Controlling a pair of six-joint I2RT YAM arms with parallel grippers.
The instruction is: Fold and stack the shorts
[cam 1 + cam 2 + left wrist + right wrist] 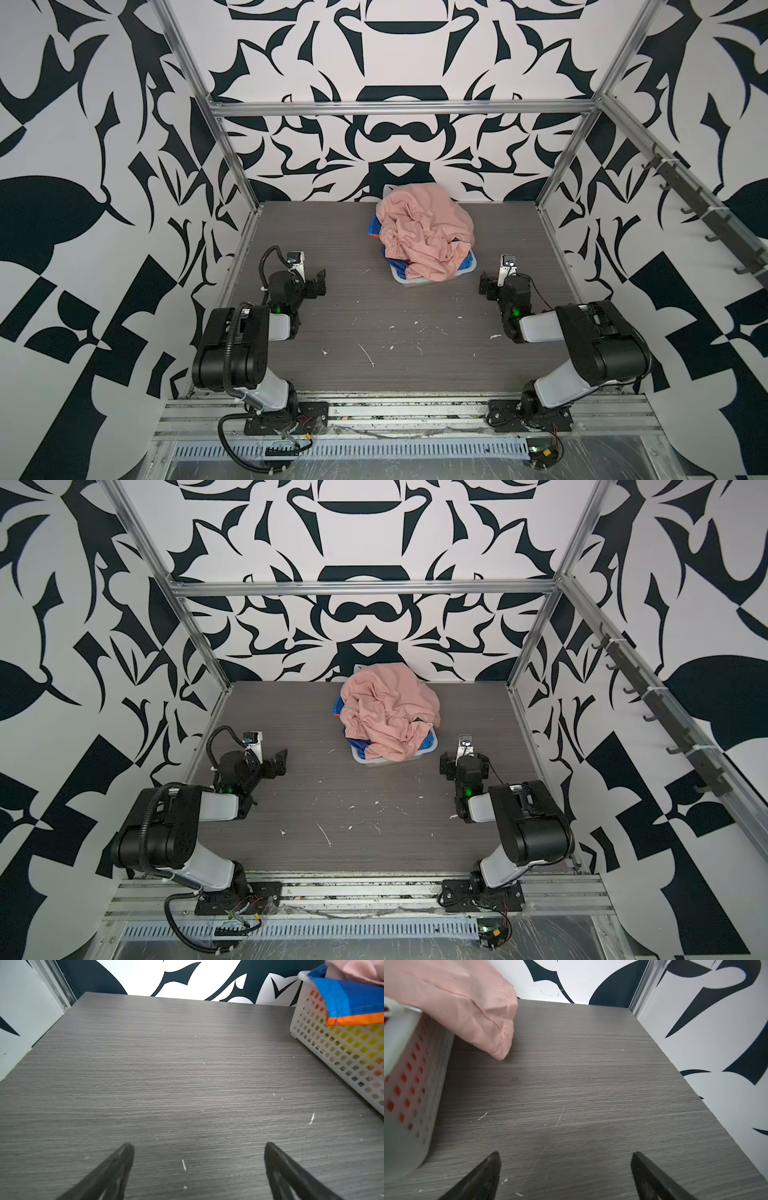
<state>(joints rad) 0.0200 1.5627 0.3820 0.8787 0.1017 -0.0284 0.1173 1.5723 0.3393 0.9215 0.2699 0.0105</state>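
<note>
The salmon-pink shorts [424, 230] [390, 712] lie crumpled in a heap on top of the white perforated basket [409, 281] [370, 761] at the back middle of the table. One corner of the pink shorts [483, 1022] hangs over the basket's side above the tabletop. Under them the rainbow-striped shorts [375, 227] [351, 1003] show blue and orange edges over the basket rim. My left gripper [319, 283] [199, 1147] stands open and empty left of the basket. My right gripper [485, 284] [565, 1155] stands open and empty to its right.
The dark wood-grain table [395, 332] carries small white flecks in front of the basket. Patterned walls and aluminium posts [249, 195] close in the back and sides. The basket wall [332, 1047] [402, 1084] stands near each gripper.
</note>
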